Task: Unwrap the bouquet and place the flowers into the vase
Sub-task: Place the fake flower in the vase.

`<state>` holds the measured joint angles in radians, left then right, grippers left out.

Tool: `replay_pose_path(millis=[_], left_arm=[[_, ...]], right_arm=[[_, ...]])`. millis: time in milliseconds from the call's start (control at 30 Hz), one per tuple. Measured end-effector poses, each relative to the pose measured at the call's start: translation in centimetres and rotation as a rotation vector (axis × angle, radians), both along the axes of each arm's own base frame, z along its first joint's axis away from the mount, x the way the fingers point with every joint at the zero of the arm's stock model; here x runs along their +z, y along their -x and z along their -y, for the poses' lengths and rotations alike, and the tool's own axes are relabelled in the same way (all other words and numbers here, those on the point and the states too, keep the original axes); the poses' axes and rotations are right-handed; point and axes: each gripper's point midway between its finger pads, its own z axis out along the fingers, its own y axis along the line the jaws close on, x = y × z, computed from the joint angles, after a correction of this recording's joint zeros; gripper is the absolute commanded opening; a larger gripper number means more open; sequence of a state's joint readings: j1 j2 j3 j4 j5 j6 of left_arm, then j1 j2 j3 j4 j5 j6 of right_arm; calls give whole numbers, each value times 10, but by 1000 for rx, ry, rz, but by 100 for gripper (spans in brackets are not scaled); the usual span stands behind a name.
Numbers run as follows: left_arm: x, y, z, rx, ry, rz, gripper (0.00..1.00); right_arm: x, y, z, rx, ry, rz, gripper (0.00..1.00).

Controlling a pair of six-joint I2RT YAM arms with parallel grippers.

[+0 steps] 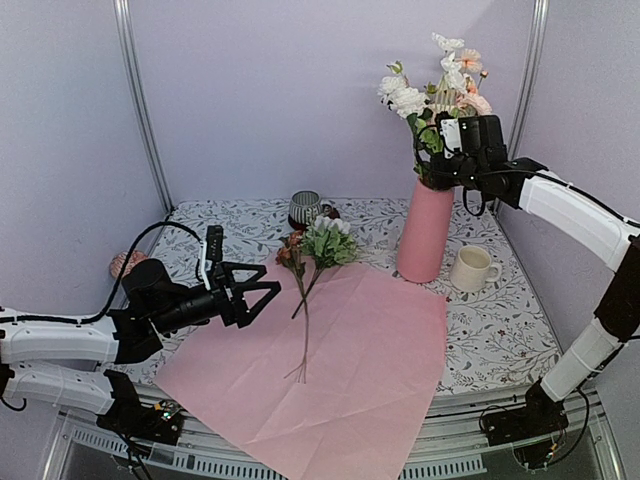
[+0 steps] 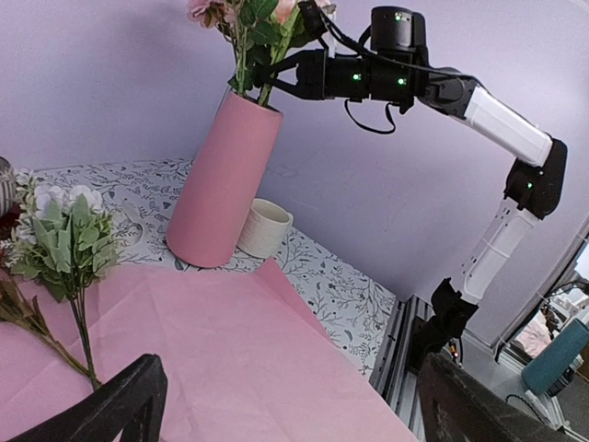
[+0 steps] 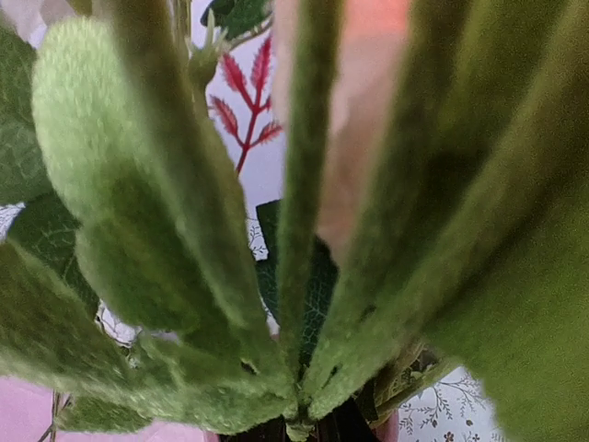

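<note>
The tall pink vase (image 1: pixel 425 230) (image 2: pixel 225 180) stands at the back right with several flowers (image 1: pixel 440 85) in it. My right gripper (image 1: pixel 430 168) (image 2: pixel 253 87) sits around their stems just above the rim. Whether it still presses them does not show. In the right wrist view, blurred green stems and leaves (image 3: pixel 308 184) fill the frame and hide the fingers. More flowers (image 1: pixel 315 245) (image 2: pixel 64 239) lie on the spread pale pink paper (image 1: pixel 350 380) (image 2: pixel 230 350), stems pointing toward me. My left gripper (image 1: pixel 262 295) (image 2: pixel 299 414) hovers open just left of them, holding nothing.
A short cream cup (image 1: pixel 472 268) (image 2: pixel 262 227) stands right of the vase. A striped mug (image 1: pixel 305 208) sits at the back behind the loose flowers. The floral tablecloth (image 1: pixel 500 330) shows around the paper. Purple walls close in the back and sides.
</note>
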<state>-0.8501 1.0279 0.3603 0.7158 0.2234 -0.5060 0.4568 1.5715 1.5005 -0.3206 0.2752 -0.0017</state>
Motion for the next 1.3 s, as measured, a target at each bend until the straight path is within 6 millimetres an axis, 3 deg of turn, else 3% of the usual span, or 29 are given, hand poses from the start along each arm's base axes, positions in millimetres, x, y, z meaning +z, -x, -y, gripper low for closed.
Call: replay_pose_path(millis=[267, 367, 433, 667, 1000, 1133, 1300], left_arm=[[0, 0, 0, -1, 2, -3, 97], [0, 0, 0, -1, 2, -3, 97], [0, 0, 0, -1, 2, -3, 97], [0, 0, 0, -1, 2, -3, 97], [-1, 0, 1, -5, 2, -11, 97], [-1, 0, 1, -6, 4, -14, 97], [-1, -1, 2, -5, 5, -19, 98]], right_arm=[[-32, -5, -2, -10, 3, -63, 19], [-37, -5, -3, -14, 1, -77, 38], [-37, -5, -3, -11, 1, -78, 43], [-30, 2, -3, 9, -10, -80, 65], [17, 38, 1, 79, -70, -11, 92], [22, 54, 1, 113, -91, -4, 100], [14, 72, 0, 159, -114, -19, 99]])
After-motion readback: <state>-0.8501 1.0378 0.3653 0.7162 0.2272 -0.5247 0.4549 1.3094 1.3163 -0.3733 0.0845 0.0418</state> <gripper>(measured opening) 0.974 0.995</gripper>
